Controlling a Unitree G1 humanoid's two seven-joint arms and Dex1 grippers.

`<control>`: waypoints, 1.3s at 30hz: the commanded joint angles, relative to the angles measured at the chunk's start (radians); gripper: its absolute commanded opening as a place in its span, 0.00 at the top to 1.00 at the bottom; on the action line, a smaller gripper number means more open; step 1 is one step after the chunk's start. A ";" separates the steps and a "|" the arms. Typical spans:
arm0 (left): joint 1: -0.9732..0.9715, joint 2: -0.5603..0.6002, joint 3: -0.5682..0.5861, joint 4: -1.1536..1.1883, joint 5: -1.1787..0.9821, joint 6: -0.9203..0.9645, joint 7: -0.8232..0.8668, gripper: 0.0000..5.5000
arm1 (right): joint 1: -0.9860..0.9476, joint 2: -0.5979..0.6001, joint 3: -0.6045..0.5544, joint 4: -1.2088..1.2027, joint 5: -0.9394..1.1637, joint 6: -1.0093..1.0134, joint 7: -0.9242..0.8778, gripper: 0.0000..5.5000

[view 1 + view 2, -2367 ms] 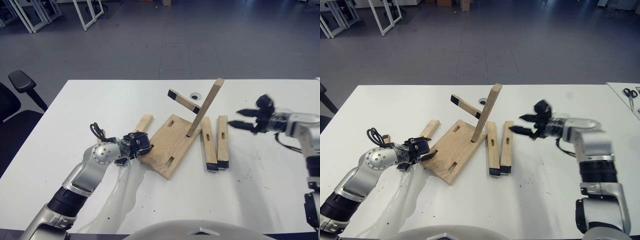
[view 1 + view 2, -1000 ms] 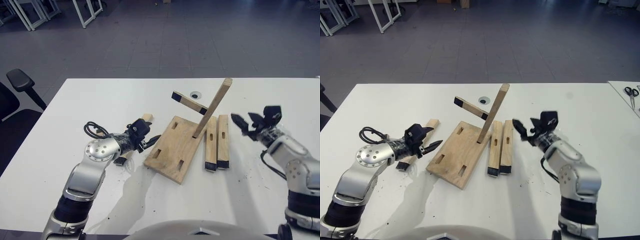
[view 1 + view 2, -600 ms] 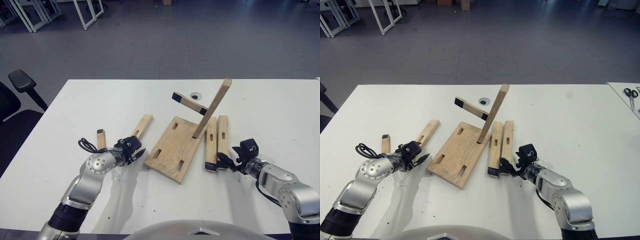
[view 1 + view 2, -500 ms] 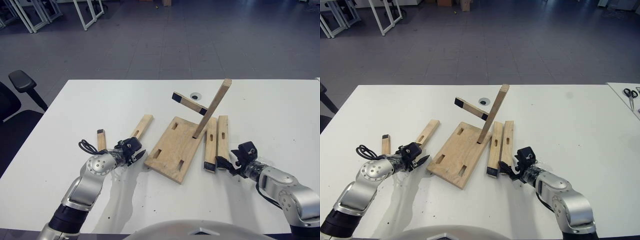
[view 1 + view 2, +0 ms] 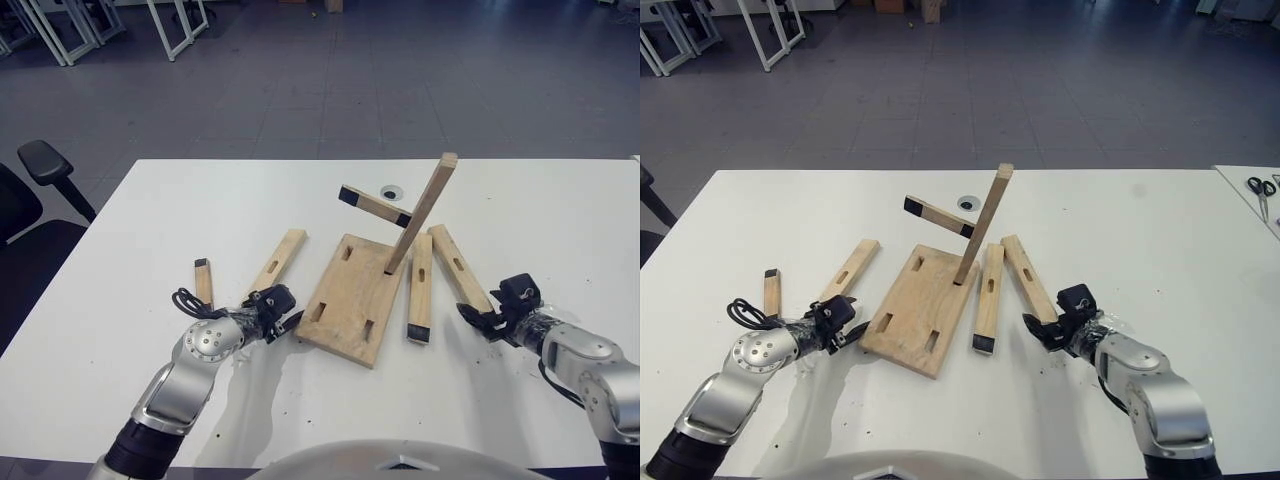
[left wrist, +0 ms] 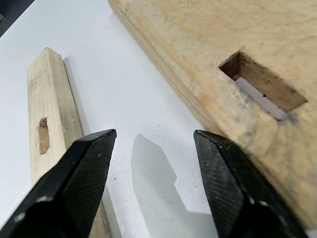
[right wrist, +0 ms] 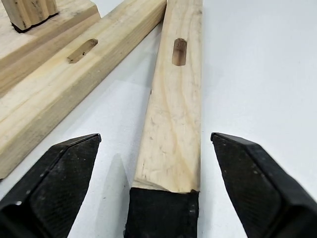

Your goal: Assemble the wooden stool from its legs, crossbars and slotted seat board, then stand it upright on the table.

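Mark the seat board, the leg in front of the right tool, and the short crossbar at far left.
seat board [image 5: 352, 292], left eye view, bare top face between the slots.
leg [image 7: 172, 111], right wrist view, top face between slot and black tip.
short crossbar [image 5: 203, 284], left eye view, middle of its length.

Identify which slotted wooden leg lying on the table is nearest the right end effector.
The rightmost pale wooden leg, lying slanted away from its neighbour; its black-capped end sits inside the open right end effector.

Nothing legible recorded: no text, label, number or sign on the seat board [image 5: 350, 292], the loose legs [image 5: 420, 290] or the bench [image 5: 200, 200] (wood faces plain).
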 commanded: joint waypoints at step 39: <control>-0.306 -0.386 0.502 -0.114 -1.209 0.540 0.131 0.31 | -0.490 0.174 -0.165 0.040 0.789 0.017 0.093 0.63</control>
